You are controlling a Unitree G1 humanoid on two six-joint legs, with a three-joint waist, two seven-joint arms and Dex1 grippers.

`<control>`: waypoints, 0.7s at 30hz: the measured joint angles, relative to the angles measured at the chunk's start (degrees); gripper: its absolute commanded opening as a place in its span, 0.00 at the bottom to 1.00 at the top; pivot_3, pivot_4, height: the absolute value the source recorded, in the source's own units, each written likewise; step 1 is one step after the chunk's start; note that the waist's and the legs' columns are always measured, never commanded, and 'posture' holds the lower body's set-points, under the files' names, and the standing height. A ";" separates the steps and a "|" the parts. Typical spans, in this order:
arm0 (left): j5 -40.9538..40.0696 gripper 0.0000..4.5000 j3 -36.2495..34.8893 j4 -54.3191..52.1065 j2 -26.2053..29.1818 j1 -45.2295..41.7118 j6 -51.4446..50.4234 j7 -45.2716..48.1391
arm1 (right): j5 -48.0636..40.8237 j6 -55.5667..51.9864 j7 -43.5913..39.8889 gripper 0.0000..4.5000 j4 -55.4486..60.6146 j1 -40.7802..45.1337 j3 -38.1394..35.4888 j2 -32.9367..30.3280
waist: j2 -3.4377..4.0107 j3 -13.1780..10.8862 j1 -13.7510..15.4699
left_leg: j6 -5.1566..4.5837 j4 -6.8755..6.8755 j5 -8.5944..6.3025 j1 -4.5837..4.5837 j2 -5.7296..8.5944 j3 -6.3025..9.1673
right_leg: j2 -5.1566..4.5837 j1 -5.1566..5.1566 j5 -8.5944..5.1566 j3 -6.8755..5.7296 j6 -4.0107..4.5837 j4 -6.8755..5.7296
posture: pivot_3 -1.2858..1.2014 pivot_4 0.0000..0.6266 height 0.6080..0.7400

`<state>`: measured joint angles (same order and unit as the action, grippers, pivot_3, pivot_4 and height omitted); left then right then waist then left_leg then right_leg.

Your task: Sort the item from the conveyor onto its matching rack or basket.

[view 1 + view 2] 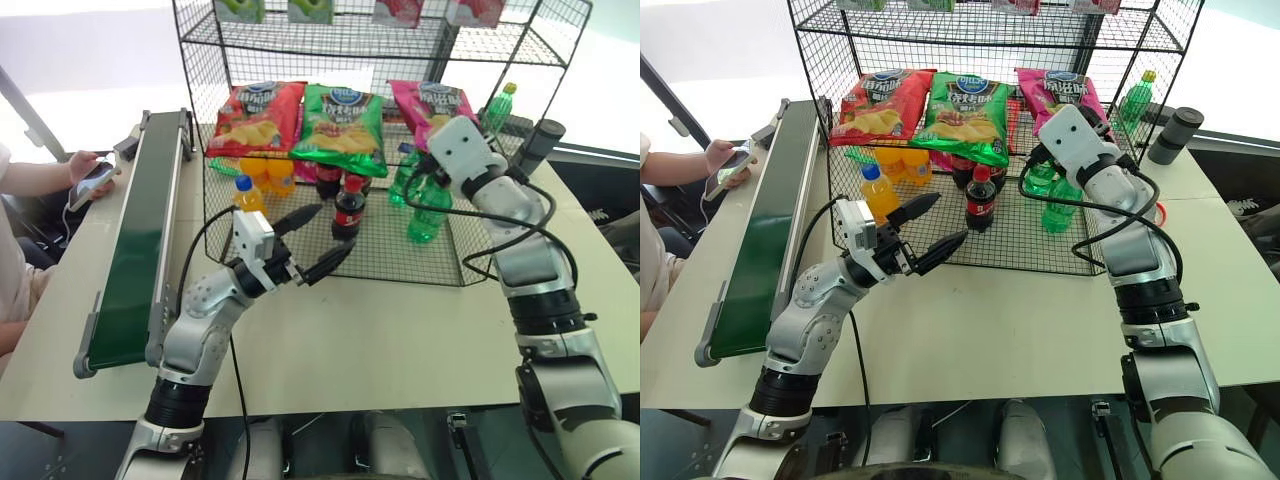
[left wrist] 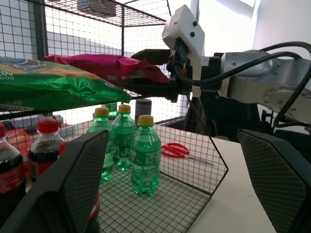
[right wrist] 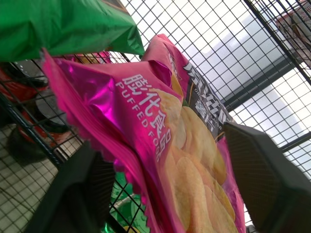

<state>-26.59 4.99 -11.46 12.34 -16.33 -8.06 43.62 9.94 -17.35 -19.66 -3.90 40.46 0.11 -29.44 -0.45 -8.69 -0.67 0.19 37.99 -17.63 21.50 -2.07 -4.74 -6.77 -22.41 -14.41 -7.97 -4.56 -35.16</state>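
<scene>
The glossy magenta-pink chip bag (image 1: 1058, 92) lies on the black wire-mesh rack's (image 1: 1095, 262) middle tier, at its right end. The right end effector (image 3: 165, 184) straddles it with fingers wide. The left end effector (image 1: 930, 228) hangs wide and empty.

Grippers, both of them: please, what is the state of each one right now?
Left gripper: open, holding nothing.
Right gripper: open, fingers either side of the pink chip bag on the rack.
</scene>
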 measured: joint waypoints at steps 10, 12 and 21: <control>1.46 1.00 0.53 0.92 0.51 0.05 0.95 0.34 | -19.73 -1.18 -10.11 0.98 13.26 -8.60 -8.07 1.96 | 0.00 0.00 0.12 | -0.11 -0.01 -0.06 0.00 -0.01 0.02 | 0.00 0.02 0.00 -0.02 0.00 0.04 | 0.52 0.24 1.00; 1.89 1.00 0.30 1.14 1.59 0.29 0.95 0.27 | -26.36 -3.45 -14.79 0.98 18.58 -13.17 -9.27 1.43 | 0.00 0.00 0.15 | -0.15 -0.01 -0.09 0.00 -0.02 0.03 | 0.00 0.04 0.00 -0.02 0.00 0.06 | 0.52 0.24 1.00; 2.04 1.00 -8.61 -3.82 15.09 2.26 -4.57 -1.50 | -51.97 -16.05 -24.66 0.98 35.83 -32.88 -21.41 -6.43 | 0.04 -0.02 0.24 | -0.22 -0.03 -0.15 0.00 -0.08 0.04 | -0.03 0.02 -0.01 -0.04 0.03 0.10 | 0.52 0.24 1.00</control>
<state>-24.56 -3.63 -15.27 27.43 -14.07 -12.63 42.13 -42.03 -33.40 -44.33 31.94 7.57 -21.30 -35.87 -0.41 -8.71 -0.43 -0.02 37.96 -17.78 21.50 -2.15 -4.69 -6.80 -22.39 -14.41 -8.00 -4.53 -35.06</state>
